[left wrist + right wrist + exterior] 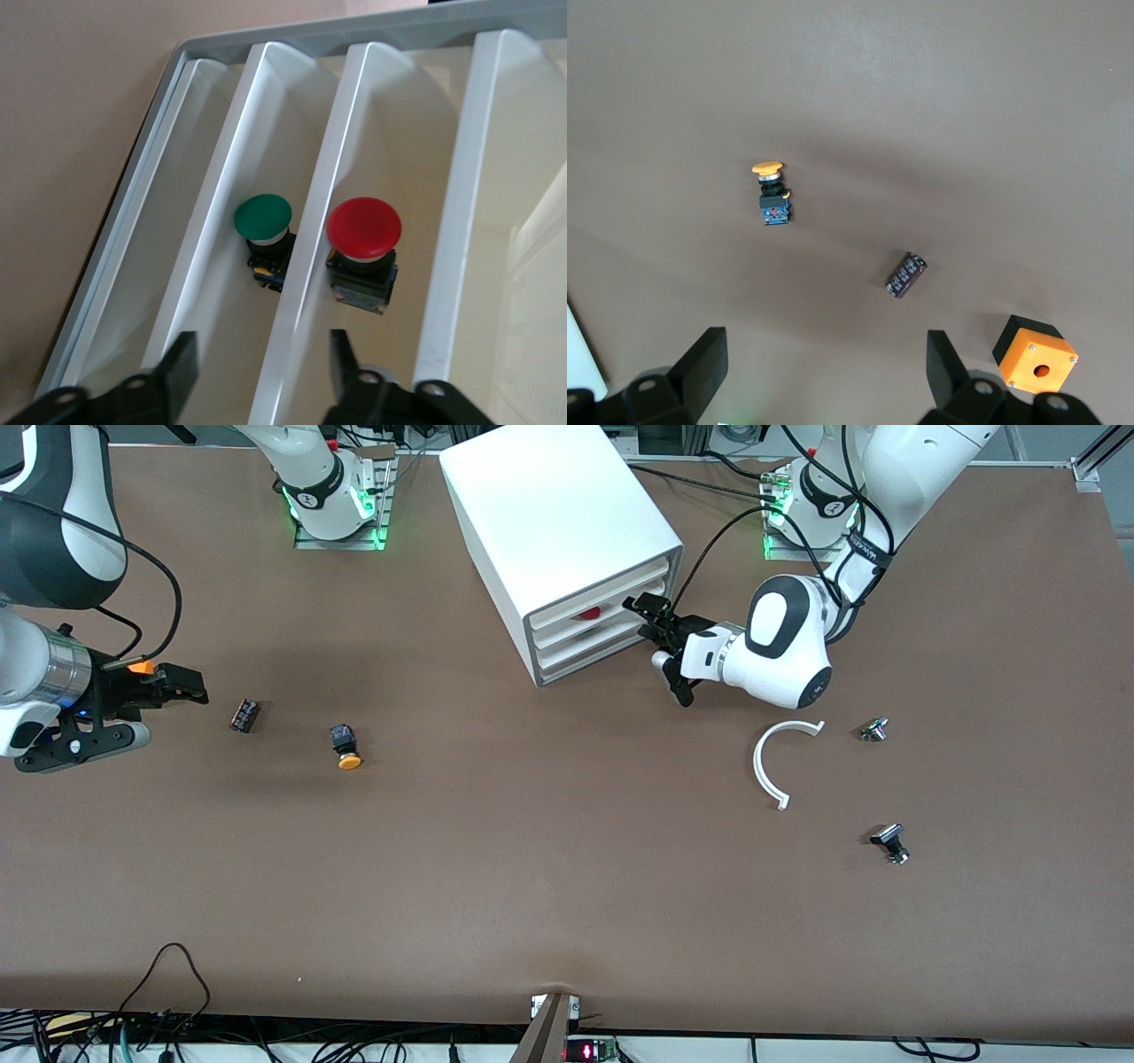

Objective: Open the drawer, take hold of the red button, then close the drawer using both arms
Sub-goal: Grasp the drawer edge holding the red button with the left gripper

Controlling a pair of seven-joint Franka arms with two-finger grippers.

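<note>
The white cabinet (558, 509) stands at the back middle of the table. The red-capped button (589, 612) shows through its drawer fronts. In the left wrist view the red button (363, 232) lies in one shallow white drawer (407, 133), with a green-capped button (263, 219) in the tray beside it. My left gripper (651, 622) is at the drawer fronts (594, 636). It is open (261, 354) and straddles the white front edge between those two trays. My right gripper (190, 688) is open (826, 359) and empty, and waits above the table at the right arm's end.
An orange-yellow-capped button (345, 746) (772, 195) and a dark cylinder (245, 716) (905, 274) lie near my right gripper. An orange box (1035, 359) sits beside it. A white curved piece (767, 785) and two small metal parts (874, 730) (892, 843) lie toward the left arm's end.
</note>
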